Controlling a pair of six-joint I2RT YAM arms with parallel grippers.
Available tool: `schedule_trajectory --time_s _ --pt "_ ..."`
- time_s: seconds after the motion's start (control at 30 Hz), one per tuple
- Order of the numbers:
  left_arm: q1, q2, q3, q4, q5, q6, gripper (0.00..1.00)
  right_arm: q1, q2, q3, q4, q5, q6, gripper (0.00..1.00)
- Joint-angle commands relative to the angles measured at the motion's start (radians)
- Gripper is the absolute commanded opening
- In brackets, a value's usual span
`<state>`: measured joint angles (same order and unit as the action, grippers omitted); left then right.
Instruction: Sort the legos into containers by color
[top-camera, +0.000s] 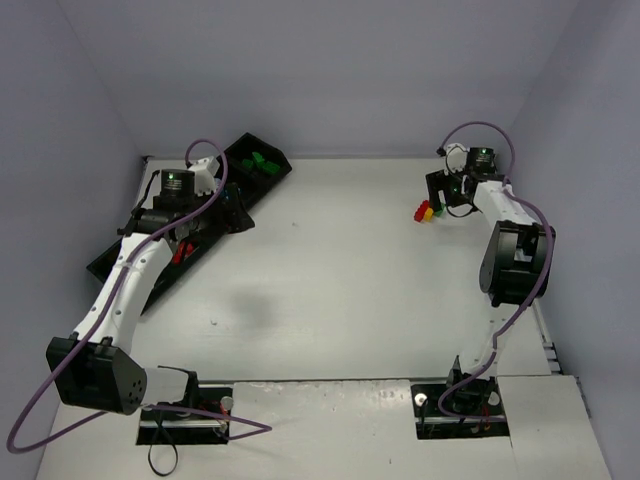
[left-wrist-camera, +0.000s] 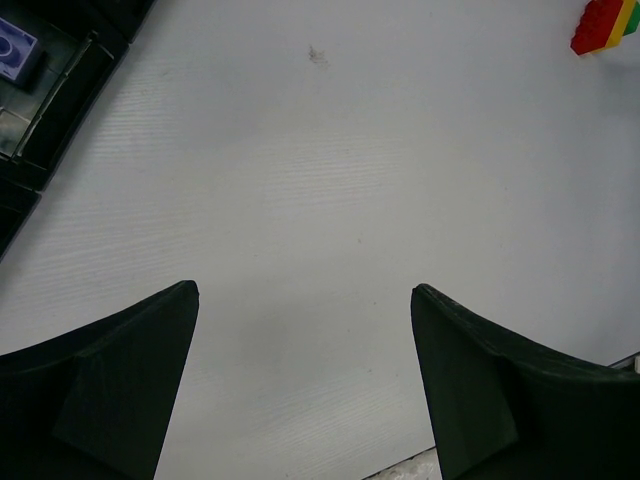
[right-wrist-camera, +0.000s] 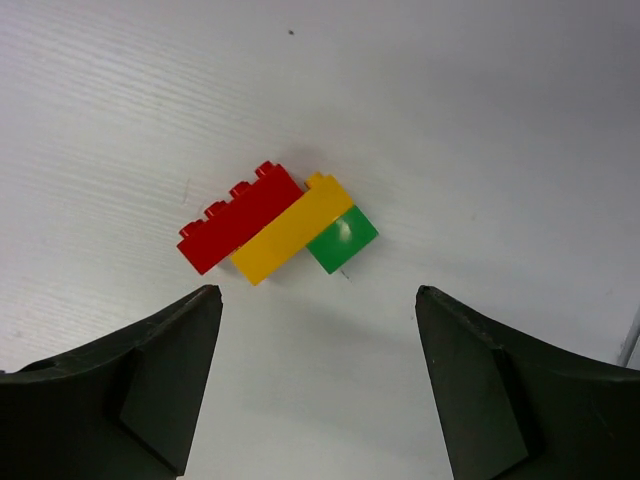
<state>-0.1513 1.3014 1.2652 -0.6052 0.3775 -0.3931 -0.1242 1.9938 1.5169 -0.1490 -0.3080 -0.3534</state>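
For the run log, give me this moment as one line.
left gripper: open, empty | right gripper: open, facing red-yellow-green stack | tray: green bricks in far compartment

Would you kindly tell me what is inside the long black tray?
Green bricks lie in the tray's far end compartment, something red shows further along, and the left wrist view shows a lilac brick in one compartment. The left arm covers the rest.

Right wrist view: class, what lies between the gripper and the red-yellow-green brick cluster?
Only bare white table separates the right gripper from the brick cluster, shown in the right wrist view.
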Motion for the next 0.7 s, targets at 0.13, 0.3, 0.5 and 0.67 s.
schedule_trajectory --time_s 0.13,0.3,0.5,0.67 --pt "-0.005 -0.019 0.037 -0.007 0.011 0.026 0.80 0.008 0.083 0.149 -0.125 -0.131 -0.323 0.75" --pt "-0.005 -0.007 0.045 -0.015 0.012 0.025 0.80 -0.006 0.099 0.160 -0.133 -0.131 -0.357 0.64" --pt "-0.005 0.006 0.042 -0.015 0.014 0.023 0.80 -0.014 0.102 0.157 -0.133 -0.088 -0.386 0.46" --pt "-0.005 0.013 0.034 -0.007 0.023 0.020 0.80 -0.012 0.122 0.170 -0.133 -0.054 -0.397 0.59"
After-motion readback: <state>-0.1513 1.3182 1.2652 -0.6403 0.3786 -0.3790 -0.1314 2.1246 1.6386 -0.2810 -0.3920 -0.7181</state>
